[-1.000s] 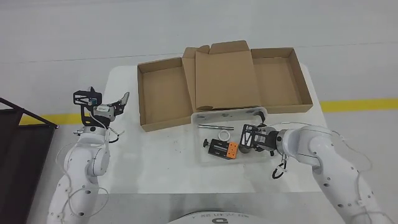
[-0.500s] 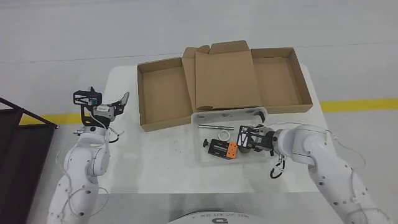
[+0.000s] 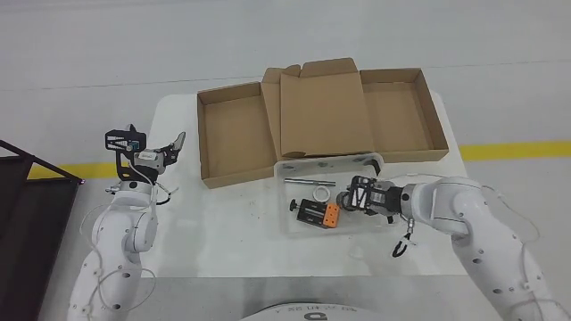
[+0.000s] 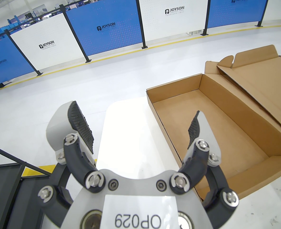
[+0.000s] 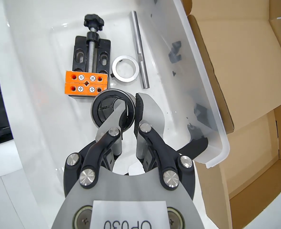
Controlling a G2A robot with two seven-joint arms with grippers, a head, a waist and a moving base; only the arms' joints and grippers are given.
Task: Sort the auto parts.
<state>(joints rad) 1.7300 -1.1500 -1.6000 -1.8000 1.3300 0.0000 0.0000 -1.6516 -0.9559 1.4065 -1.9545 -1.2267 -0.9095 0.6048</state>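
**Right arm clamps the bearing inside the parts bin**

The right end effector [image 5: 130,103] is down in the clear plastic bin [image 5: 202,84], clenched on the wall of a bearing [image 5: 95,110]. The bearing is a round part, black with a bright metal rim. One ribbed rubber pad sits inside its bore and the other presses against the outside. It is in the bin's near half, right by the orange end of the vise, though the views do not show whether the two touch.

The vise [image 5: 90,65] lies flat on the bin floor. It has a black slotted base, a threaded screw with a knobbed black handle, and two orange blocks studded with cross-head screws. Just beside it lies a polished metal collar [image 5: 135,71], a short, smooth ring. Past the collar runs a slim steel rod [image 5: 138,48], long and straight, next to the bin's glossy side wall.

Over on the other side, the left end effector [image 4: 138,117] hangs released, its fingers spread wide and holding nothing. Its black grooved pads sit on pale curved shells. It hovers over the left edge of the white worktop [image 3: 232,232], just beside the left compartment of the cardboard box [image 3: 234,134]. The box is plain brown corrugated board with matte walls and its flaps folded open. It sits along the far side of the bin, with the two edges close together.
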